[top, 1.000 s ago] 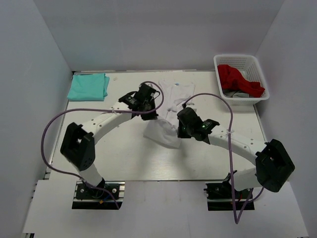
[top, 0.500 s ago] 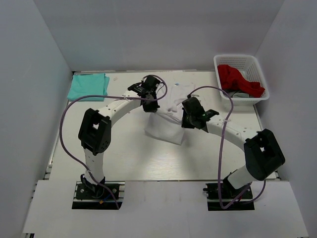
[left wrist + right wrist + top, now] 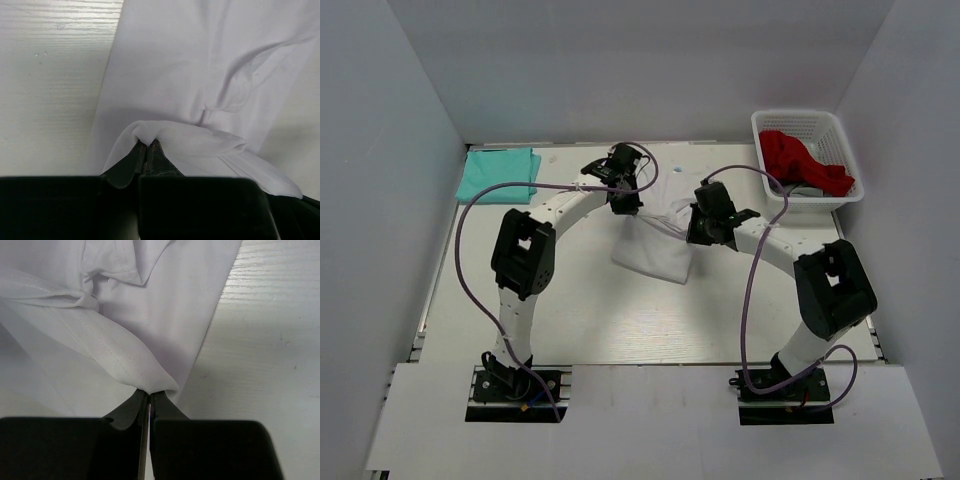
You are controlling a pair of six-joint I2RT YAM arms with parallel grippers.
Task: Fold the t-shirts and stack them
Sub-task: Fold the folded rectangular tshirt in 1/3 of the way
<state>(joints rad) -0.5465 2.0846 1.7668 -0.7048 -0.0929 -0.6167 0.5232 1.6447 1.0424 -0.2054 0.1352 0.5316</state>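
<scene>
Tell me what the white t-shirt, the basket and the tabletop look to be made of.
The white t-shirt is thin, matte cloth, likely cotton: it drapes, creases and shows a stitched hem. The basket is probably white plastic, with rigid lattice walls. The tabletop is a pale, matte wood-grain surface; solid wood or laminate cannot be told.

One white t-shirt, one basket

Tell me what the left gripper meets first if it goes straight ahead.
Probably more of the white t-shirt: the left gripper, shut on a fold of it, points at the same shirt lying flat on the table. Depth is unclear.
</scene>
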